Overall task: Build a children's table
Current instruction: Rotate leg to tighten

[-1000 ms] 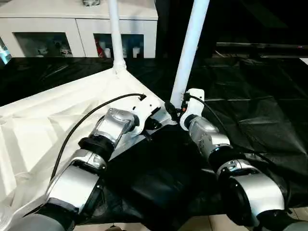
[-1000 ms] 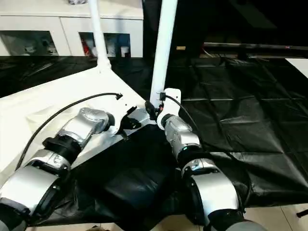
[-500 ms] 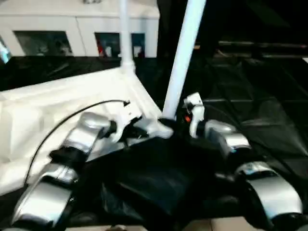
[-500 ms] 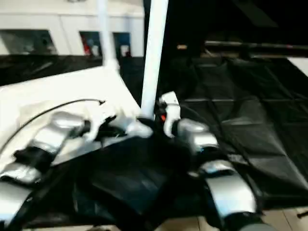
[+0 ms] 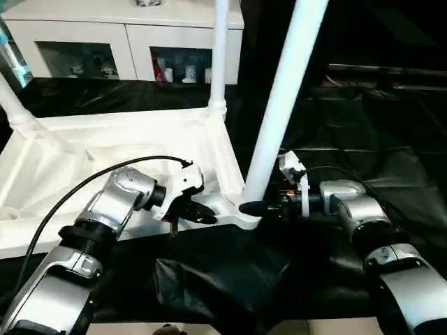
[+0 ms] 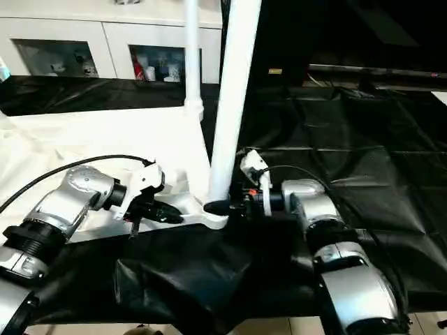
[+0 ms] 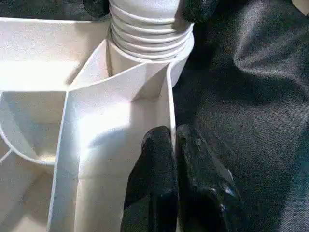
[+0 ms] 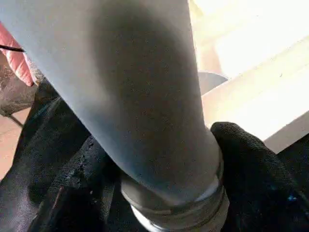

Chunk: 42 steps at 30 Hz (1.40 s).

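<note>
— Black right pincer (image 5: 264, 207) clamps the base of the white tapered plastic tube leg (image 5: 279, 105), standing in a corner socket; left pincer (image 7: 175, 145), together, pinches the white ribbed plastic tabletop (image 5: 77, 164) rim on the black-covered desk (image 5: 391, 125).

— Probably light, stiff, slick; grip low. Left wrist view reveals the leg's threads.

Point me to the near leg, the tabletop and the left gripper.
near leg (image 5: 279, 105), left eye view, mid-shaft of the tube.
tabletop (image 5: 105, 125), left eye view, far rim of the upturned top.
left gripper (image 7: 175, 145), left wrist view, between the fingertips pinching the rim wall.
</note>
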Tool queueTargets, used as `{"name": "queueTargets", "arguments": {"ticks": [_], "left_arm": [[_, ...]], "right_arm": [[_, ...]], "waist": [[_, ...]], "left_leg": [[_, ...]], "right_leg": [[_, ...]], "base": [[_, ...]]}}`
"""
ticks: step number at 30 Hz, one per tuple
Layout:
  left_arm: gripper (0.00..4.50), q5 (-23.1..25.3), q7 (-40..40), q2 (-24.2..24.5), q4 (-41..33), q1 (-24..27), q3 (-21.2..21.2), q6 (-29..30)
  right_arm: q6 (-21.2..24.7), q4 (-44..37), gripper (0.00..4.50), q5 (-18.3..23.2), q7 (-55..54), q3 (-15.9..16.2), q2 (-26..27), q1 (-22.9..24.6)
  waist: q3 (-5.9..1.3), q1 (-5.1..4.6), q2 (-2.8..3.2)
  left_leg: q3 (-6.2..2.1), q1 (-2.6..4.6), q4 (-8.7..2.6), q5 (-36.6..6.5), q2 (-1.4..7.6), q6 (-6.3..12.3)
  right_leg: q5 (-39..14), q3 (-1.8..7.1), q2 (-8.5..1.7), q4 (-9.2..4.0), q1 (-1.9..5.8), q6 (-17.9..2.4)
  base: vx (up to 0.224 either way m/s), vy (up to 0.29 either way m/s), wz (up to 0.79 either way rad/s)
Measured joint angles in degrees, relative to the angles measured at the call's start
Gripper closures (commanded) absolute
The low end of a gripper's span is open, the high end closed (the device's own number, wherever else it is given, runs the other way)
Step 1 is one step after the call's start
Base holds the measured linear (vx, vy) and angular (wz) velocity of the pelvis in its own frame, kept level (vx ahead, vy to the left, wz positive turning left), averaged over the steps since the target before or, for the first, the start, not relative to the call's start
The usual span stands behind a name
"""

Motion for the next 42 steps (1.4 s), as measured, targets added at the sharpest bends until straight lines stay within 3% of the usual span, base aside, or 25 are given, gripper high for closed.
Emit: {"name": "queueTargets", "arguments": {"ticks": [5, 14, 20, 31, 32, 42], "left_arm": [[4.5, 1.17, 3.42, -1.0, 2.61, -1.06, 0.97, 0.32], [4.5, 3.83, 23.7, -11.21, 13.99, -9.54, 3.29, 6.54], [4.5, 4.39, 33.58, -16.98, 19.08, -13.52, 5.15, 9.32], [4.5, 4.38, 34.64, -17.62, 20.05, -14.03, 6.51, 9.43], [4.5, 4.38, 34.64, -17.62, 20.09, -14.05, 6.53, 9.42], [4.5, 4.26, 32.49, -17.99, 19.91, -14.16, 6.48, 8.66]], "right_arm": [[-0.8, 1.33, 1.8, 0.2, -7.43, -1.96, 2.44, -0.05], [-1.87, 8.05, 1.8, 3.8, -43.46, -11.52, 10.35, -4.47], [-4.08, 11.42, 1.8, 5.07, -61.17, -16.37, 14.73, -7.9], [-4.95, 12.51, 1.8, 3.81, -64.83, -17.35, 16.16, -9.26], [-4.95, 12.53, 1.24, 3.73, -64.83, -17.48, 16.2, -9.28], [-5.13, 15.44, 0.44, 3.78, -64.25, -19.15, 15.81, -9.38]], "waist": [[-0.02, -0.52, -0.04], [0.01, -2.51, -0.05], [0.03, -2.65, -0.07], [-0.01, -2.68, -0.13], [-0.01, -2.68, -0.12], [0.14, -2.08, 0.12]], "left_leg": [[0.0, 0.14, -0.01, 0.01, 0.0, -0.02], [-0.05, 0.22, 0.0, 0.04, -0.05, -0.07], [-0.07, 0.19, -0.04, 0.04, -0.04, -0.07], [-0.07, 0.21, -0.13, 0.04, -0.04, -0.08], [-0.07, 0.21, -0.13, 0.03, -0.04, -0.08], [-0.05, 0.09, -0.52, 0.04, -0.08, -0.09]], "right_leg": [[0.03, 0.02, 0.01, 0.1, 0.04, -0.04], [-0.08, 0.07, 0.0, -0.04, -0.11, 0.18], [0.01, 0.04, 0.01, -0.04, -0.16, 0.14], [0.23, 0.04, 0.02, -0.08, -0.15, -0.02], [0.23, 0.04, 0.02, -0.08, -0.15, -0.01], [0.2, -0.01, 0.01, -0.37, -0.2, 0.02]], "base": [[0.0, 0.0, 0.0], [0.0, 0.0, 0.0], [0.0, 0.0, 0.0], [0.0, 0.0, 0.0], [0.0, 0.0, 0.0], [0.0, 0.0, 0.0]]}}
